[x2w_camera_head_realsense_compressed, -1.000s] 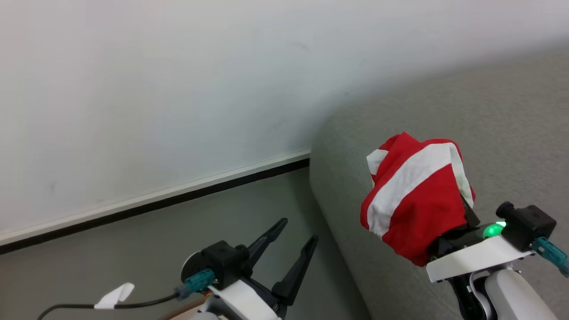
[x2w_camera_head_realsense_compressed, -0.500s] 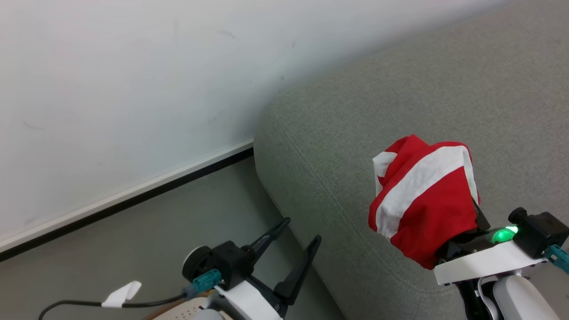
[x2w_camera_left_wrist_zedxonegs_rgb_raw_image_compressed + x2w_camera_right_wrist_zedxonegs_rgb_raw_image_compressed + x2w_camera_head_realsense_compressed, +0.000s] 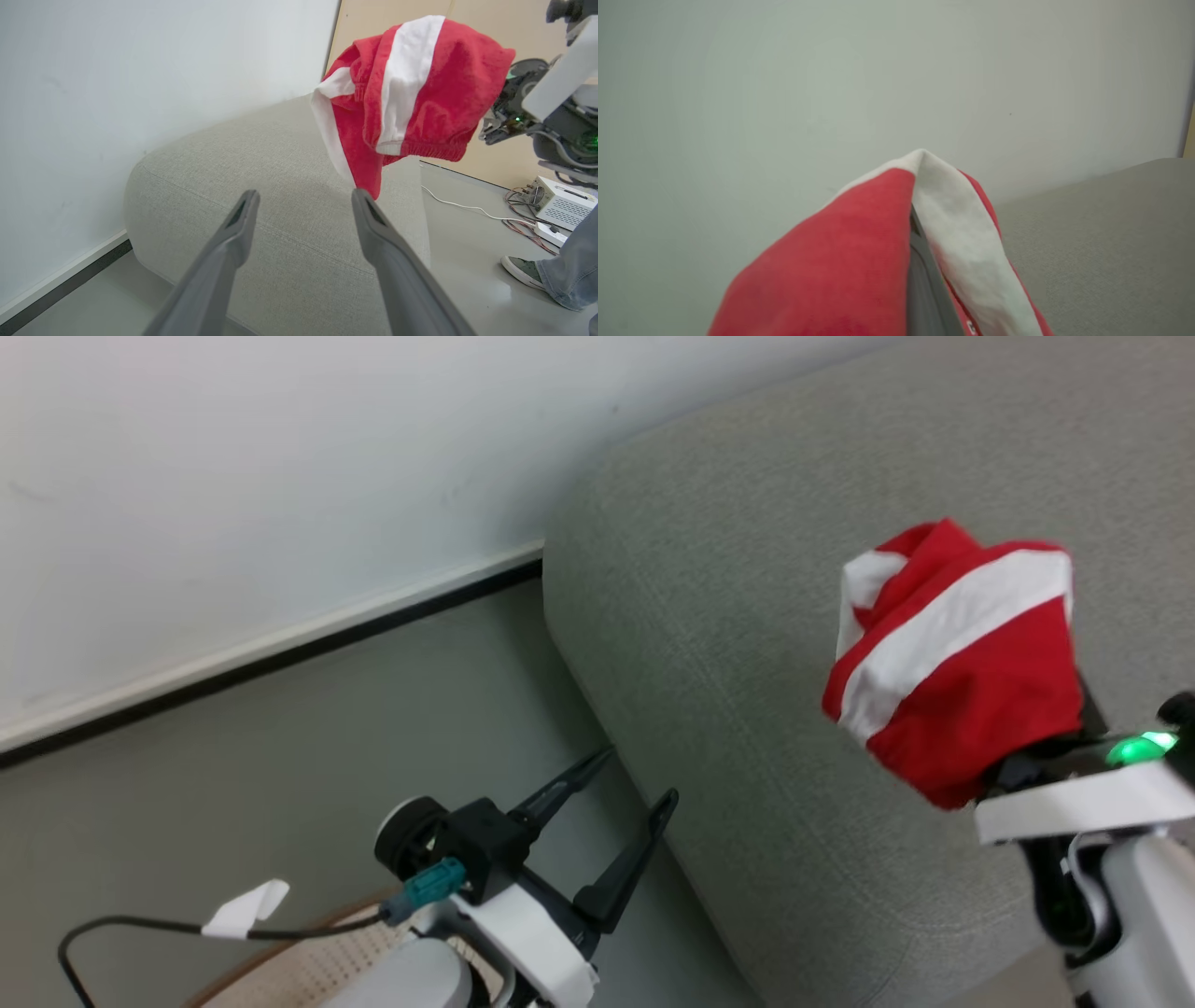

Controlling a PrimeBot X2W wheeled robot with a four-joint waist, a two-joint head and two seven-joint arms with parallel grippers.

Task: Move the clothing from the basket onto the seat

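A red garment with a broad white band (image 3: 952, 653) hangs bunched over my right gripper (image 3: 917, 224), which is shut on it; one dark finger (image 3: 927, 284) shows between the folds. The garment (image 3: 411, 93) is held in the air above the grey sofa seat (image 3: 747, 616), not touching it. My left gripper (image 3: 639, 775) is open and holds nothing, low beside the sofa's rounded corner (image 3: 280, 154). The cream basket (image 3: 327, 963), with small holes and a brown rim, peeks in under my left arm; its inside is hidden.
A white wall with a black baseboard (image 3: 280, 649) runs behind the sofa, above grey floor. A black cable with a white tag (image 3: 245, 907) trails from my left wrist. A person's shoe and jeans leg (image 3: 528, 270), a white box (image 3: 560, 203) and loose cables lie beyond the sofa.
The head view has swung, bringing more of the sofa and the basket in. My right gripper has carried the garment further over the seat. The left gripper stays open.
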